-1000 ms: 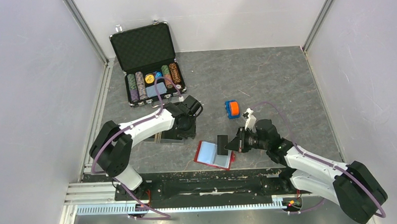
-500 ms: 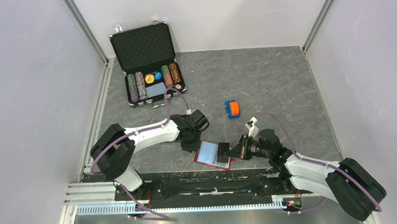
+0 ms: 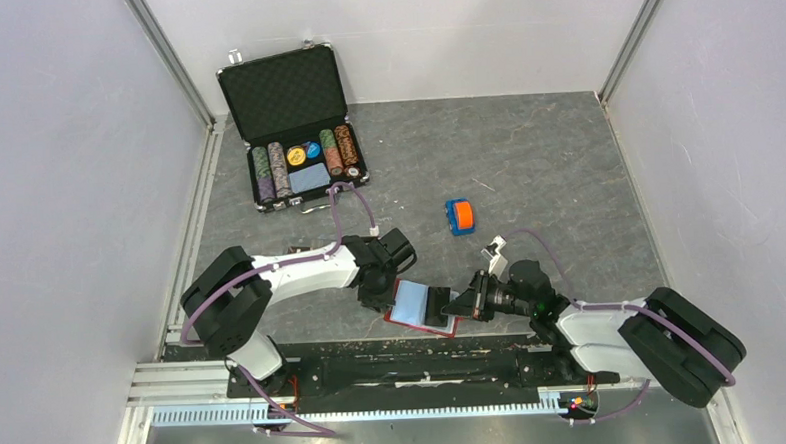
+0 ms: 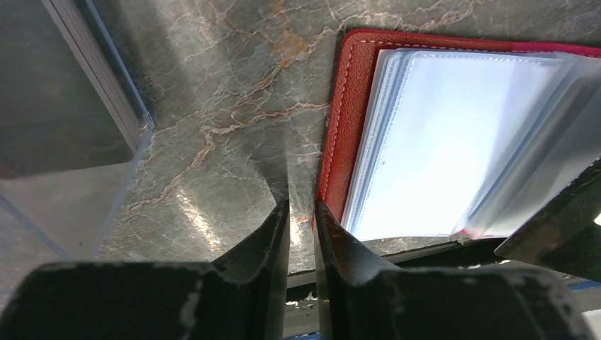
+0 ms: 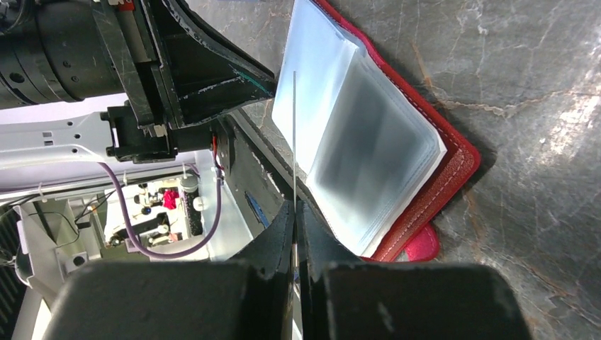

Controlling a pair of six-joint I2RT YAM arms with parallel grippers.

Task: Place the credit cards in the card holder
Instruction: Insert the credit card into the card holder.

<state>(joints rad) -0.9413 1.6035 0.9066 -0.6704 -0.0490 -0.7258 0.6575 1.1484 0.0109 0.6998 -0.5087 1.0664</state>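
Clamping one black card [image 4: 553,149] upright in right gripper [image 5: 294,205], likely to put it into red wallet [image 4: 333,142] at table's [image 3: 526,156] near edge; left gripper [image 4: 301,212] fingers barely apart, empty, beside cover.

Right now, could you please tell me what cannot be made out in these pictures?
The tray: cut off by the left wrist view's edge; in the top view the left arm mostly hides it.
The wallet sleeves: glare and blur in both wrist views, so any cards inside cannot be seen.
The card in the right gripper: edge-on in the right wrist view; any print on it, unclear.
The orange item: too small in the top view.
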